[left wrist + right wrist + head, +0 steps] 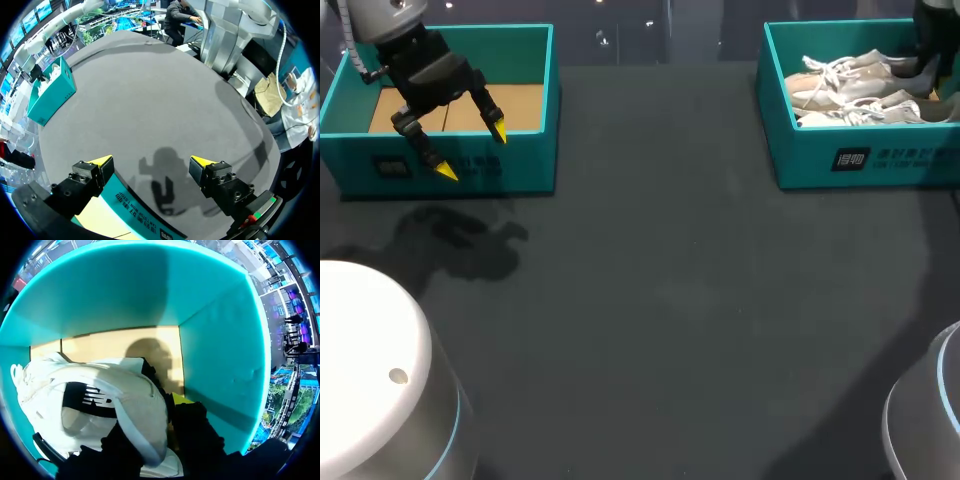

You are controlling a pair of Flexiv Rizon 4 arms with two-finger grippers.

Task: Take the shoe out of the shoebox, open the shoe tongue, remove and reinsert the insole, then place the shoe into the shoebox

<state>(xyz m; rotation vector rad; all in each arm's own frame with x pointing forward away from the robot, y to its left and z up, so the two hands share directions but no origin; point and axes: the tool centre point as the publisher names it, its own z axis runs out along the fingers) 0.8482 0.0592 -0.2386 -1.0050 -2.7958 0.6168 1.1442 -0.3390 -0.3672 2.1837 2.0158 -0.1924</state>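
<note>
Fingers (196, 432) of the right gripper (156, 422) are seen closed across the heel of the shoe (100, 390). One is sunk inside the collar, and the other, its yellow tip showing, is pressed against the outside of the back. The shoe is lying on the cardboard floor of the shoebox (220, 340), close to a side wall, and a second shoe (868, 110) is lying just beside it.

Placing the shoe into the box is judged to be the step in hand, and it looks nearly done. Once the shoe is let go, the gripper would be best drawn straight upward, so that the toe is not dragged against the neighbouring shoe and the laces are not caught on it. The fingers should be raised clear of the rim before any sideways travel is made over the table (670, 300). Since only the soft heel wall is pinched, slow motion is advised.

Well apart, the left gripper (472, 151) is held with its fingers spread wide and nothing between them, above the front wall of another teal box (525, 170).
</note>
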